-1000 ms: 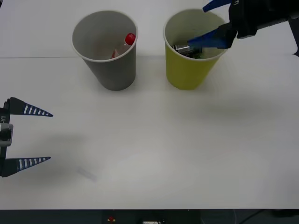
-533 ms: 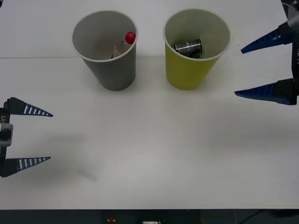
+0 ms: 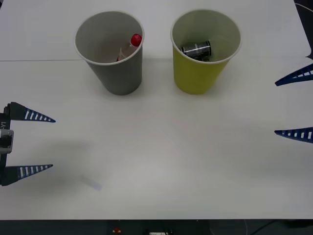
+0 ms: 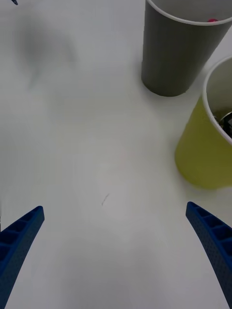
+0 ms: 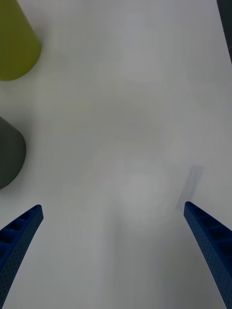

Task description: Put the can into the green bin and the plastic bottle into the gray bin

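The white desk [image 3: 161,156] carries everything and is the largest thing here, its surface bare across the middle and the near edge.

On it, toward the far edge, stand two tapered cup-shaped bins, upright and side by side but apart. The gray bin [image 3: 117,73] sits on the left side of the far edge, and the green bin [image 3: 195,76] stands just to its right, nearer the far right corner. From the right wrist camera the gray bin [image 4: 176,53] and the green bin [image 4: 200,149] also show as close neighbours with a strip of desk between them.

The left gripper [image 3: 41,143] hangs over the left edge of the desk, its blue ribbed fingers spread wide with nothing between them; its own camera looks down on bare desk between the two fingers [image 5: 19,236].

The right gripper [image 3: 293,105] hangs at the right edge of the desk, well away from the green bin, its two blue fingers likewise spread apart and holding nothing.

Inside the gray bin the plastic bottle [image 3: 129,46] leans against the wall, its red cap up near the rim on the side toward the green bin.

Inside the green bin the can [image 3: 196,49] lies on its side, low against the wall.
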Available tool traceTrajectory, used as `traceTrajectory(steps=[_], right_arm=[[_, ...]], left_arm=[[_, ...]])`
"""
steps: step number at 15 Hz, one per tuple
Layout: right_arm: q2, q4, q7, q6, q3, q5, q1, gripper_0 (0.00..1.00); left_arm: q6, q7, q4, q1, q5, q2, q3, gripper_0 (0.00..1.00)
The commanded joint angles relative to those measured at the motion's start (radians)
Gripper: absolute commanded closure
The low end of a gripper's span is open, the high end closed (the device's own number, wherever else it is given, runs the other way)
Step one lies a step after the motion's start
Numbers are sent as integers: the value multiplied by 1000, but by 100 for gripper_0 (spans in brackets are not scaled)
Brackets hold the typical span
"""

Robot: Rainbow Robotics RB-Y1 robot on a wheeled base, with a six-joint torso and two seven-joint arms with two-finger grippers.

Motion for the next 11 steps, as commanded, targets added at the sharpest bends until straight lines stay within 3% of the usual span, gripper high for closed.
traceTrajectory(steps=[1,5,11], right_arm=[[0,3,65,11,-33,-6,70,0],[0,32,171,57,-43,-12,150,0],[0,51,179,57,-43,-12,159,0]], left_arm=[[0,0,0,0,0,0,0,0],[0,0,0,0,0,0,0,0],[0,0,0,0,0,0,0,0]])
